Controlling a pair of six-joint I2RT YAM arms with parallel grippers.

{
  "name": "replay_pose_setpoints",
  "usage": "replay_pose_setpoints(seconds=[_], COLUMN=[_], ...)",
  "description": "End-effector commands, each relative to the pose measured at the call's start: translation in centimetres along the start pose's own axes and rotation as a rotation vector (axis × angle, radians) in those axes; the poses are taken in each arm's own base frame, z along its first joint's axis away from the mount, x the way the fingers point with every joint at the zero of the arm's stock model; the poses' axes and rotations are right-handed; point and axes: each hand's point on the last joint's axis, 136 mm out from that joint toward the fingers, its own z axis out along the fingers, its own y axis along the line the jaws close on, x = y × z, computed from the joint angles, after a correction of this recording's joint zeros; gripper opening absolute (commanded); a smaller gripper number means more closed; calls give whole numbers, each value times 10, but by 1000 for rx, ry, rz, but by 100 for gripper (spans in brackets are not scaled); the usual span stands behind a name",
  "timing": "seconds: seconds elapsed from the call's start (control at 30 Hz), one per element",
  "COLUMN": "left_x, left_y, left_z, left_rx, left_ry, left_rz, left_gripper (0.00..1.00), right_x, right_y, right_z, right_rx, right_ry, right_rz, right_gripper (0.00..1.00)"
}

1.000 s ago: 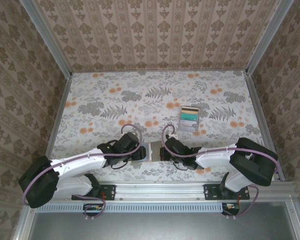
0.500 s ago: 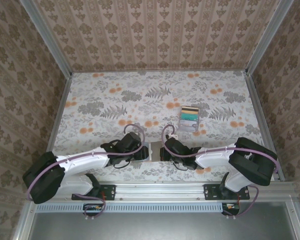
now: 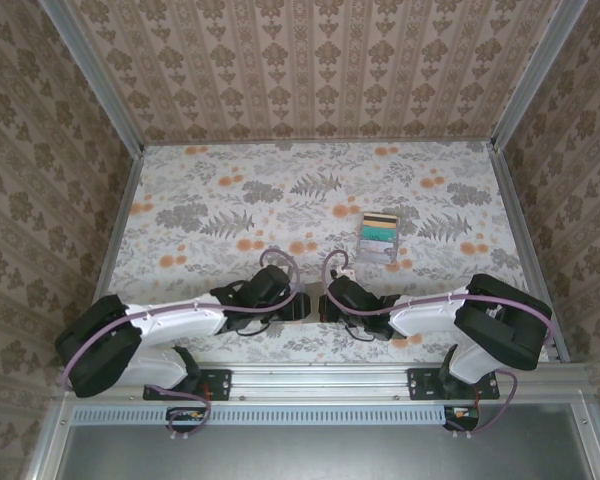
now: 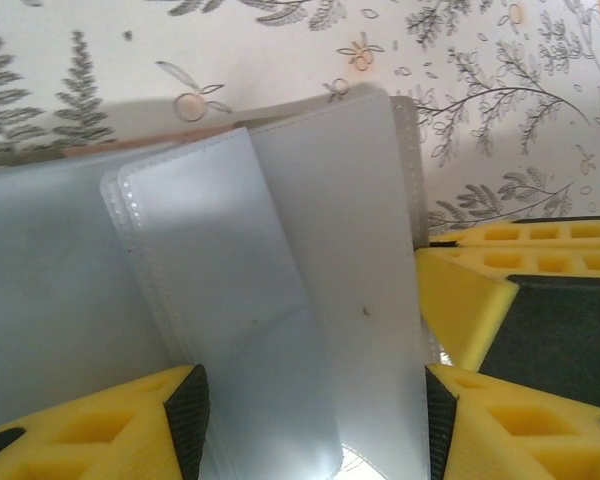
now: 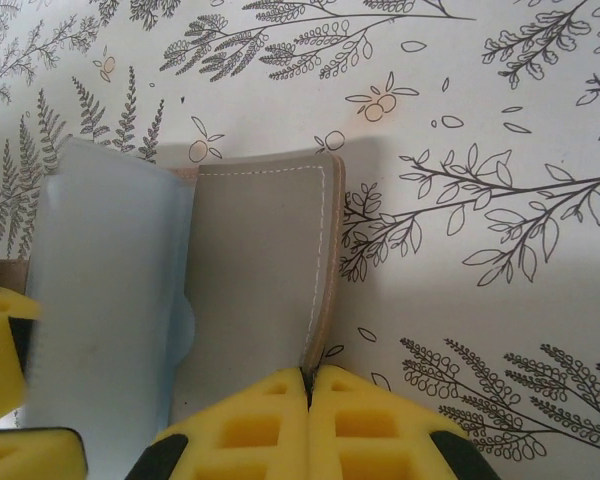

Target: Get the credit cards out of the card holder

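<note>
The card holder (image 5: 260, 260) is lying by the middle of the table's (image 3: 230, 190) near edge. The right gripper (image 5: 308, 385) is pinching its soft taupe cover tight. The left gripper (image 4: 310, 420) is hanging spread around the floppy, slick-looking sleeves (image 4: 230, 300). The credit cards are lying in plain view beyond the holder, so I'm guessing you'd be going for a stiff card edge.

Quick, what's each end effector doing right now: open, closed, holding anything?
Left end effector: open, fingers on either side of the card holder, around its inner sleeves.
Right end effector: closed, holding the card holder by its grey cover.
</note>
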Motion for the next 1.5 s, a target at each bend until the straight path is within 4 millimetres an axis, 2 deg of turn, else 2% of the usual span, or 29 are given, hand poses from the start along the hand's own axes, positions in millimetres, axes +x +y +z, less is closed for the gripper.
replay_pose_setpoints(seconds=[0.0,0.13,0.33,0.43,0.63,0.9,1.47], left_x=[-8,-12,-20,-23,-18,-2,1], left_y=[-29,-38,-36,-23,29,54,44], left_z=[3,1,-20,-33,-51,-42,-27], left_rx=[82,100,89,51,-108,-149,-93], left_ry=[-10,-20,-79,-116,-138,-99,-62], left_rz=[36,55,67,54,-18,-73,-65], left_gripper=[59,59,59,59,59,59,59], right_x=[4,4,4,4,4,4,6], right_y=[-6,-9,-11,-11,-11,-10,-10], right_z=[1,-1,-1,0,1,1,3], right_rx=[27,33,43,41,39,39,41], right_ry=[2,-3,-8,-8,-6,-2,2], right_rz=[6,6,6,9,11,10,10], right_gripper=[0,0,0,0,0,0,0])
